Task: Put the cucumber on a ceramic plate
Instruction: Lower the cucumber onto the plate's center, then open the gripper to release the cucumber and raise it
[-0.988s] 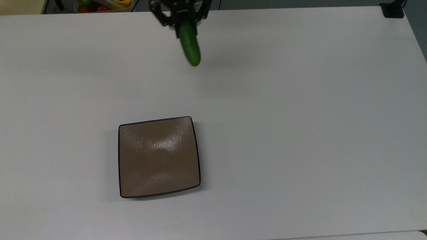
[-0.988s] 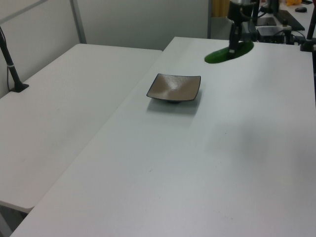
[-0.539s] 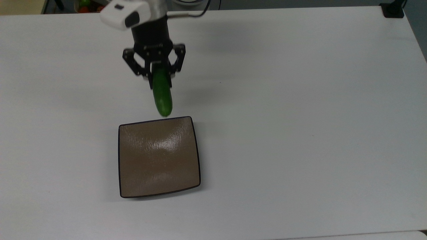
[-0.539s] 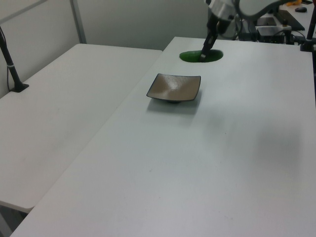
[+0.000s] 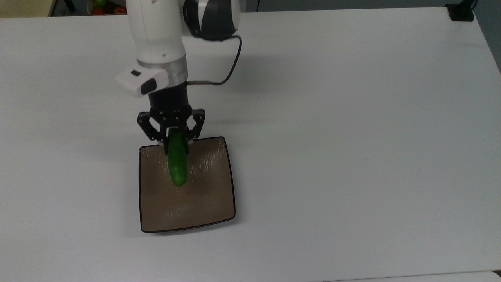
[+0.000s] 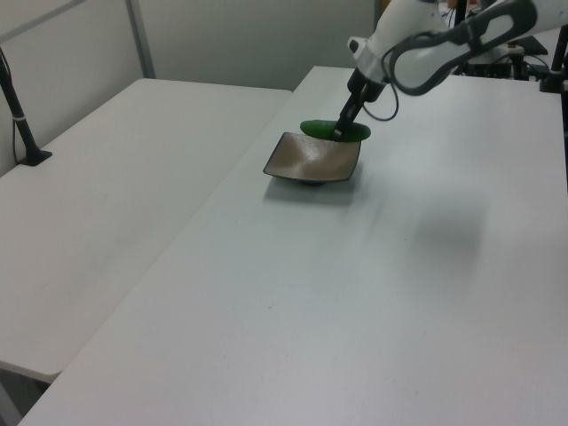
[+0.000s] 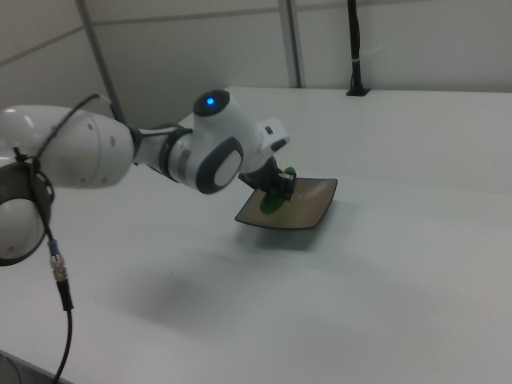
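- The tool (image 5: 177, 141) grips the cucumber (image 5: 177, 164) near its middle; its black fingers (image 5: 163, 138) close on either side of the green skin in the top view.
- The cucumber's free end points toward the bottom of the top view, over the upper left part of the plate (image 5: 203, 196).
- In the left view the cucumber (image 6: 330, 130) lies roughly level above the plate's far edge (image 6: 306, 161), with the tool (image 6: 340, 131) clamped near its middle; whether it touches the plate cannot be told.
- In the right view the cucumber (image 7: 274, 197) shows as a green patch just under the tool (image 7: 282, 186), above the plate's near left side (image 7: 308, 210).
- The plate is square and brown with a thin dark rim, and it sits flat on the white tabletop (image 5: 352, 137), left of centre in the top view.
- The white arm (image 5: 156, 35) reaches in from the top of the top view, and a black cable (image 5: 229, 70) loops from its dark joint to the wrist.
- A second white tabletop (image 6: 115, 177) stands at the left view's left, with a black post (image 6: 22, 124) on it.
- A bin of coloured items (image 5: 105, 6) sits beyond the tabletop's far edge at the upper left of the top view.
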Controlling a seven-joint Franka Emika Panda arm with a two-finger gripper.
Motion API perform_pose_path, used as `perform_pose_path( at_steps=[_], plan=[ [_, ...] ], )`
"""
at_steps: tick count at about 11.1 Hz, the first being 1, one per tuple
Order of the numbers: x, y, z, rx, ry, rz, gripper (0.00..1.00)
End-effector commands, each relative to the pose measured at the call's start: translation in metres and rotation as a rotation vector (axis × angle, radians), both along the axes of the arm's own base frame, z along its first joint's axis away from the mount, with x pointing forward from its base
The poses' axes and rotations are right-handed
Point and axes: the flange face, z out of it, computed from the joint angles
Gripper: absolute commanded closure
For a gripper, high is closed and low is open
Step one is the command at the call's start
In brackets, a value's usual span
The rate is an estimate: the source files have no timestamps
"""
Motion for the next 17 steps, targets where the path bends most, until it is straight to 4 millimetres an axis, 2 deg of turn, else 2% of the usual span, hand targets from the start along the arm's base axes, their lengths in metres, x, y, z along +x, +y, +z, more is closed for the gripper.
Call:
perform_pose_path(
  at_steps=[1,3,5,7,8,9,12,15,17],
  plan=[
    [0.022,-0.002,-0.04,-0.009,-0.042,0.003,0.87],
    [0.03,0.001,-0.058,-0.009,-0.031,0.007,0.75],
    [0.031,0.001,-0.06,-0.008,-0.029,0.006,0.45],
    [0.031,0.002,-0.059,-0.006,-0.031,0.005,0.24],
    [0.031,0.002,-0.057,-0.005,-0.034,0.004,0.02],
    [0.031,0.003,-0.049,-0.01,-0.045,0.01,0.0],
    [0.019,0.019,0.01,0.008,-0.075,0.023,0.0],
    [-0.005,0.023,0.071,0.032,0.024,0.036,0.0],
    [-0.037,0.023,0.125,0.038,0.121,0.06,0.0]
  ],
)
